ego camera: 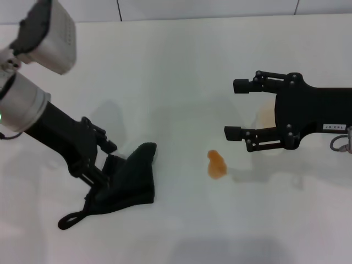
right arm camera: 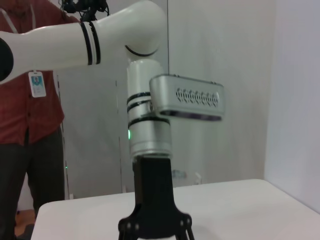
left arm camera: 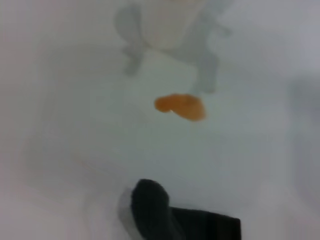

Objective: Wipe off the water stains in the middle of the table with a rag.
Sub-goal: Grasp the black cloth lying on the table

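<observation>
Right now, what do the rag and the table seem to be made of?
The rag looks like soft dark woven cloth: it lies crumpled in folds, matte, with a thin loop at one corner. The table seems a hard, smooth white surface, perhaps laminate; the orange water stains sit on top as a blot, not soaked in.

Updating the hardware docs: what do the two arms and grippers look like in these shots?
Left arm: silver-grey cylindrical wrist link with a green indicator light, a light grey box-shaped camera module with a row of perforations mounted on it, then a black forearm section. Left gripper: black, linkage-type fingers. Right gripper: black, two parallel linkage fingers with visible pivot screws, a small white label with printed characters, and a grey cable at its wrist end.
</observation>
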Available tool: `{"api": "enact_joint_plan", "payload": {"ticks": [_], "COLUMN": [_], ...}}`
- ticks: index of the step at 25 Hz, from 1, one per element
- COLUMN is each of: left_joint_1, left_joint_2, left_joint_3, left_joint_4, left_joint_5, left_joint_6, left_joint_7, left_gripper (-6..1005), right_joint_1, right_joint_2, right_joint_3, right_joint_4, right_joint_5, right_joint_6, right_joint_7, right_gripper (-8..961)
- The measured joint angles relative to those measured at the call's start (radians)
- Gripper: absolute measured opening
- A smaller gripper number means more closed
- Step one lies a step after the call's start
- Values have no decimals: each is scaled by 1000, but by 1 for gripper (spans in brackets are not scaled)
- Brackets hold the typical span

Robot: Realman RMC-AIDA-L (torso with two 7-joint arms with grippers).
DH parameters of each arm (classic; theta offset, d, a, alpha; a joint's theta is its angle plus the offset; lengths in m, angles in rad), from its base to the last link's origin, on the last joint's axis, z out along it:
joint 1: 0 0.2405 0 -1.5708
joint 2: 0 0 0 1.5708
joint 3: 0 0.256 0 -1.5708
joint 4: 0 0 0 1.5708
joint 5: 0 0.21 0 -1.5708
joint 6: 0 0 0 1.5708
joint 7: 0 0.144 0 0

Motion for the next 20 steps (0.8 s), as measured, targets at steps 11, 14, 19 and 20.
{"api": "enact_joint_plan", "payload": {"ticks": [11,14,19,20], "left_joint_1": [12,13,19,19], "left_joint_2": [-6,-6,-7,-8], "left_joint_3": [33,52,77,77], "left_joint_4": [-37,-55,-61,-61], "left_joint_5": [9,7,2,2], "left_joint_6": [-32,-52,-61,-61], "left_joint_7": [-5,0,1,1], "left_gripper": [878,878,877,877], "right_joint_1": [-4,-2,-8,-10], "right_joint_2": [0,0,-2,-2], "right_joint_3": [-1,-1,24,35], "right_joint_4": [7,12,15,16], "right_joint_5": [17,12,-29,-44], "right_joint_6": [-9,-7,-2,-2], "right_joint_7": [-11,-10,-5,-1], "right_gripper": [861,861,860,860]}}
